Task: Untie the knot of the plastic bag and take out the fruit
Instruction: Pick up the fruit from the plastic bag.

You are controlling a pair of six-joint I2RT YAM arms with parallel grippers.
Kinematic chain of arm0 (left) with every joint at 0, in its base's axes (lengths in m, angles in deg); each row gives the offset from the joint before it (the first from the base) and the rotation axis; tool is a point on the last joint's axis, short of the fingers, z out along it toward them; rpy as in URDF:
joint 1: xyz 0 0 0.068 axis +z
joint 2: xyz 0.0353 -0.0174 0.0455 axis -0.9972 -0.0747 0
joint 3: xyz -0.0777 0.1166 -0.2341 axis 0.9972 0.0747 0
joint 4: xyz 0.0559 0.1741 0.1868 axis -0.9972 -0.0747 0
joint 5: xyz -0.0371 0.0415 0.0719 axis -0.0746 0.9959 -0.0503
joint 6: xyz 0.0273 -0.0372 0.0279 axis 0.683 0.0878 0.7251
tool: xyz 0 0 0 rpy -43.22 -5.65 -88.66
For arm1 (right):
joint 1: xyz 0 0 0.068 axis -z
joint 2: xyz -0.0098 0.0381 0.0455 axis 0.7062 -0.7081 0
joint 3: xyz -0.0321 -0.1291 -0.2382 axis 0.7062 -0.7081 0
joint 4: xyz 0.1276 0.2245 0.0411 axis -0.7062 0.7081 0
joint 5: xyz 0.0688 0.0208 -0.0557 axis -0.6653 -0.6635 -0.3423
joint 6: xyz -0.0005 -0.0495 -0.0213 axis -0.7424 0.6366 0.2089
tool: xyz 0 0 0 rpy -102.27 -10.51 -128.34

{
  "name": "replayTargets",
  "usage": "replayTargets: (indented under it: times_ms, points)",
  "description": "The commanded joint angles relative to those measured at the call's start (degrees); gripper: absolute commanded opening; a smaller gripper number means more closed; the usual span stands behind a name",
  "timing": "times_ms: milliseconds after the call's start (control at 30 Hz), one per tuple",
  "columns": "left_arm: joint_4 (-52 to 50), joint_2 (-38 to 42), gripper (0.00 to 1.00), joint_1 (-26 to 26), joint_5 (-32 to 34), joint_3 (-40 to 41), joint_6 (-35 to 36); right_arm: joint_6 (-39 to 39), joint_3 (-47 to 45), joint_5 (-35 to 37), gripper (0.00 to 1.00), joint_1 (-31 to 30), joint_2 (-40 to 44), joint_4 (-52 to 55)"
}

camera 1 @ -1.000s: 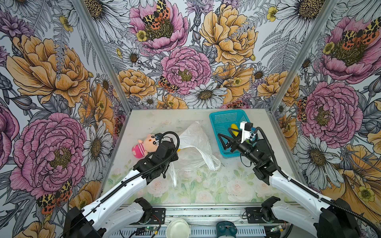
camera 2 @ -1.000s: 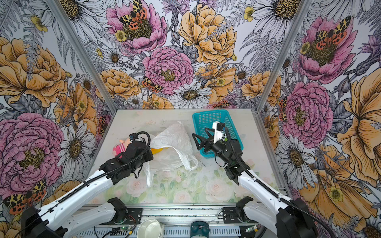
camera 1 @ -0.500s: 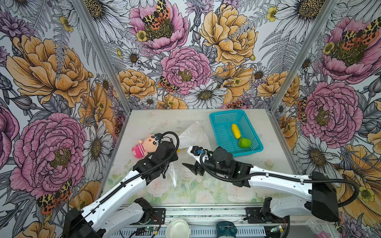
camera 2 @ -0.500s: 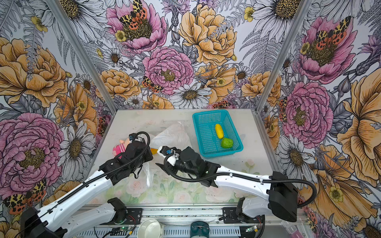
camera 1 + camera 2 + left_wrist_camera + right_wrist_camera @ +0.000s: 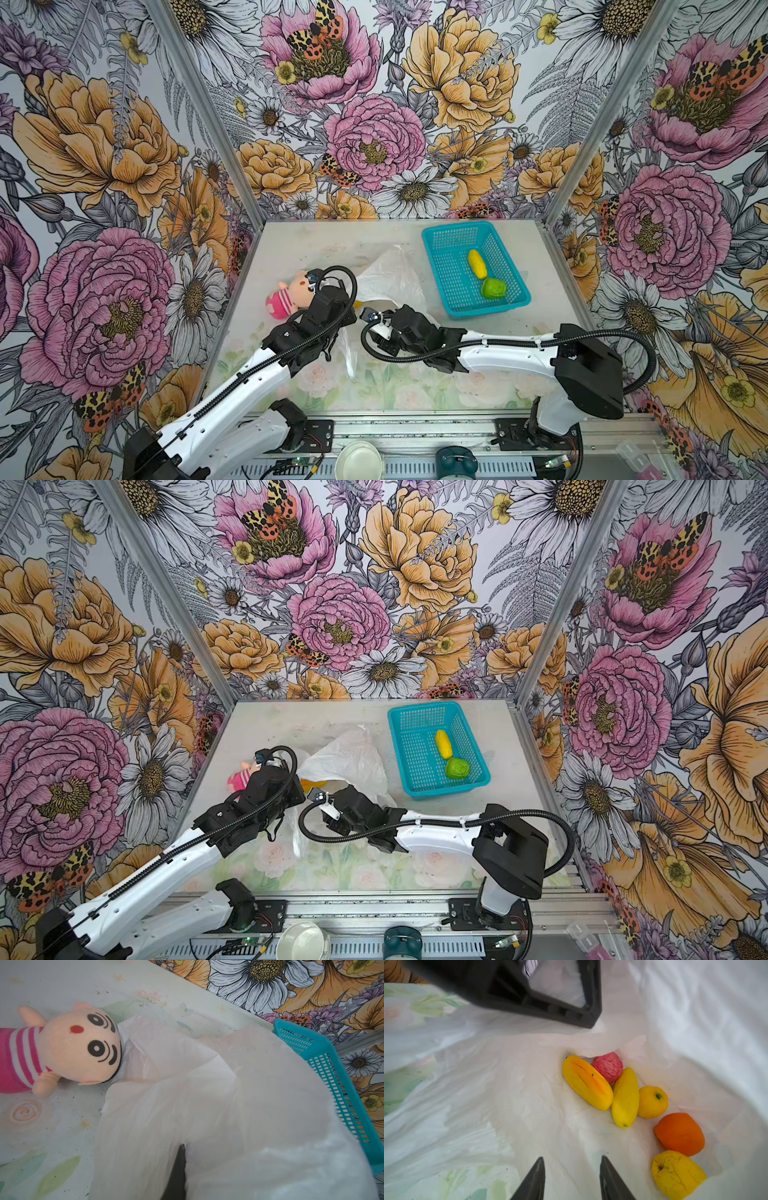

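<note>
The knot is no longer to be seen: the plastic bag (image 5: 390, 274) lies on the table with its mouth wide open, so I judge the untying done and the emptying partly done. My left gripper (image 5: 345, 307) is clamped tight on the bag's rim and holds the film up, making a tent. My right gripper (image 5: 574, 1178) is at the mouth, jaws apart, with nothing between them but the film below.

Two pieces are out, lying in the teal basket (image 5: 488, 306): a long yellow fruit (image 5: 477, 264) and a round green fruit (image 5: 494, 288), touching each other.

Six are left in the bag, bunched at its far end: a long yellow-orange fruit (image 5: 587, 1082), a red-pink fruit (image 5: 608, 1067), a long yellow one (image 5: 626, 1097), a small round yellow one (image 5: 653, 1102), an orange (image 5: 679, 1134) and a wrinkled yellow fruit (image 5: 677, 1174).
</note>
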Motion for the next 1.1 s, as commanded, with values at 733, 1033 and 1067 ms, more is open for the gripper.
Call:
replayTargets:
  times_ms: [733, 1033, 1067]
  points:
    - [0.81, 2.83, 0.00, 0.50, 1.50, 0.95, 0.00, -1.80, 1.73, 5.17, 0.37, 4.68, -13.46, -11.53]
    - [2.40, 4.22, 0.00, 0.47, -0.10, 1.63, 0.26, -6.67, 7.37, 8.70, 0.41, 6.82, -20.70, -12.46]
    - [2.55, 4.45, 0.00, 0.47, -0.31, 1.73, 0.34, -7.31, 8.21, 8.48, 0.43, 7.06, -21.62, -12.58]
